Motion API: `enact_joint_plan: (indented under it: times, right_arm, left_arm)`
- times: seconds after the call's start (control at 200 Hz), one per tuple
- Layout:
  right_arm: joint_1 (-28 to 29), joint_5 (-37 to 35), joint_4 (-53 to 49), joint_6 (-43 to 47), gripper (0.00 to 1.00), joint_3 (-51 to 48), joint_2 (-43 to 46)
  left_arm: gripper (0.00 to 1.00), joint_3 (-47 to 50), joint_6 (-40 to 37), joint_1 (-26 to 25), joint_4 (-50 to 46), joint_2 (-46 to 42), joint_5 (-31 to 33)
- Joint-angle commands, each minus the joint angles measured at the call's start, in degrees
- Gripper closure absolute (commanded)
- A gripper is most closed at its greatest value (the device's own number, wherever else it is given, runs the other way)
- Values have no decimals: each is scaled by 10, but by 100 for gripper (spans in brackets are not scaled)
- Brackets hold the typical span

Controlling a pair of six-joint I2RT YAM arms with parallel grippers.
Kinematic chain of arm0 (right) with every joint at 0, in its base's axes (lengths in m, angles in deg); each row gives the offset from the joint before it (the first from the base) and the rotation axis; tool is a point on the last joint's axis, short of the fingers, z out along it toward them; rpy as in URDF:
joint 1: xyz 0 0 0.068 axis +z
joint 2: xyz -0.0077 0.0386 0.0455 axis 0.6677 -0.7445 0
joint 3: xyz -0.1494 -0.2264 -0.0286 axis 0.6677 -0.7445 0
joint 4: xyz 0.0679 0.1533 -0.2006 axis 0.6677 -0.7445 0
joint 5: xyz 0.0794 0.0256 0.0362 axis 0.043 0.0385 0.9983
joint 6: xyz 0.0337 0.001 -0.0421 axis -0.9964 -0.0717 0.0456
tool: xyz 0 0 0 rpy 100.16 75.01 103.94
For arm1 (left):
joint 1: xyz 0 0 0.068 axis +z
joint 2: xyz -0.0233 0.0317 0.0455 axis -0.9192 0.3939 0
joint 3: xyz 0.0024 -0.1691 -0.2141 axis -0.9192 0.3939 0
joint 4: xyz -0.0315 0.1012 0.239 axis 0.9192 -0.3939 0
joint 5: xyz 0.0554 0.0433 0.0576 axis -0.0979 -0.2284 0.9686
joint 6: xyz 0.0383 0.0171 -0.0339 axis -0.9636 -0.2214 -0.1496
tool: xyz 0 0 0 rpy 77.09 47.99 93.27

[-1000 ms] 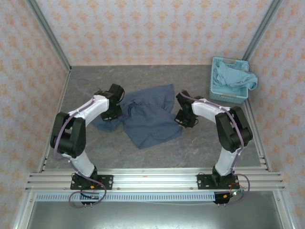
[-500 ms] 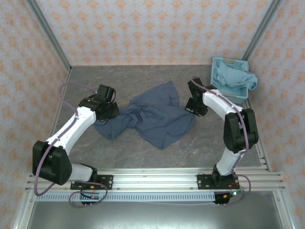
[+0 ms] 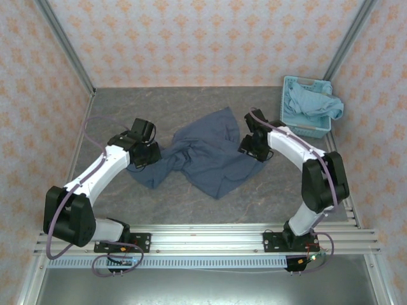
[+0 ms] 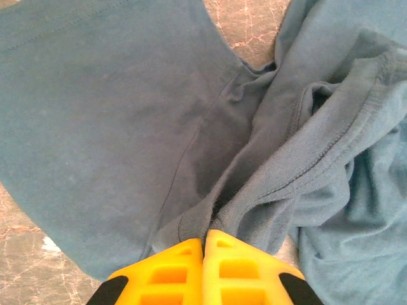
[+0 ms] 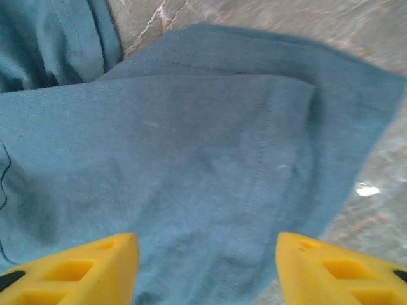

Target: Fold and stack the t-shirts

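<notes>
The dark blue t-shirt (image 3: 213, 162) lies crumpled in the middle of the gray table (image 3: 267, 197). The left gripper (image 4: 205, 240) is at the shirt's left side. Its yellow fingers are pressed together and pinch a bunched fold of the cloth. The right gripper (image 5: 206, 254) is over the shirt's right edge, with its fingers spread wide and holding nothing. Far back on the right, the lighter blue t-shirt (image 3: 311, 101) sits heaped in a light blue basket (image 3: 304, 129).
</notes>
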Motion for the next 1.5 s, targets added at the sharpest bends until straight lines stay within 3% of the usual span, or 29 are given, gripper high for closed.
enact_joint_plan:
  times: [0.0,0.18,0.24,0.315,0.4,0.45,0.686,0.931,1.121,1.291,1.496]
  right_arm:
    - [-5,9,52,-25,41,-4,-34]
    - [0,60,80,-52,41,50,-103]
    - [2,67,86,-66,46,53,-114]
    - [2,70,89,-82,60,50,-123]
    - [2,48,86,-91,90,42,-113]
    - [2,28,85,-91,100,37,-90]
    - [2,-77,10,-68,100,89,37]
    - [1,-150,-53,-27,100,168,125]
    - [-5,-198,-6,1,100,197,205]
    - [-16,-221,60,47,100,258,229]
    - [-27,-252,124,68,100,315,219]
  left_arm:
    - [100,3,0,-4,5,-12,-4]
    - [100,1,0,-6,6,-10,-6]
    - [100,2,0,-6,6,-9,-5]
    - [100,1,1,-5,6,-11,-5]
    - [100,-1,1,-6,5,-13,-6]
    - [100,-3,-1,-6,4,-14,-8]
    - [100,-25,-1,-17,6,-21,-24]
    - [100,-66,17,-67,24,-38,-35]
    - [100,-98,73,-134,67,-90,-50]
    - [100,-128,125,-205,120,-157,-23]
    - [100,-162,140,-220,151,-237,39]
